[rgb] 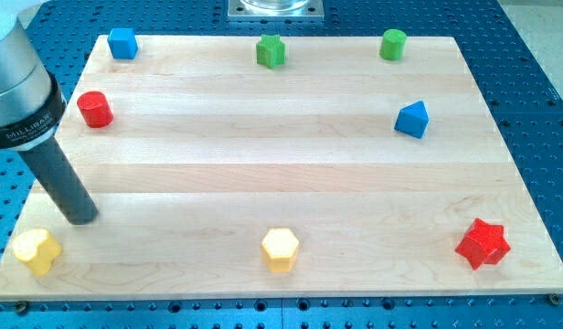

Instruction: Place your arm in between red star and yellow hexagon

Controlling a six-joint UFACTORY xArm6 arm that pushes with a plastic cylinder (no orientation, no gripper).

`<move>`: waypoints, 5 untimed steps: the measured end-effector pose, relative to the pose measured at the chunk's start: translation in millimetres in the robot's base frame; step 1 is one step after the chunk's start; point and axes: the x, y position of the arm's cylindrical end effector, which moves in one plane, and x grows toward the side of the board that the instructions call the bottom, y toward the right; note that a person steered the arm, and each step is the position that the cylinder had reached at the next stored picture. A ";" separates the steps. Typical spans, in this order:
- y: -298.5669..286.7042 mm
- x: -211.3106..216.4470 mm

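Yellow hexagon (pixel 281 249) sits between red star (pixel 483 243) and my tip (pixel 80 217)

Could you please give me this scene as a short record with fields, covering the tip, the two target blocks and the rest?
tip: my tip at the view's lower left, above the yellow heart-like block
targets: yellow hexagon bottom centre; red star bottom right
gap between targets: unoccupied
others: red cylinder, blue cube, green star, green cylinder, blue wedge-like block

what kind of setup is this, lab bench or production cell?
Most likely a lab bench for tabletop pushing tests. A wooden board lies on a blue perforated table; small blocks such as the red star and yellow hexagon are scattered on it. My tip rests near the board's left edge.
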 end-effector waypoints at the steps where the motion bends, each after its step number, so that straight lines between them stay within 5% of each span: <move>1: 2.3 0.0; 3: 2.3 5.9; 5: 120.3 5.9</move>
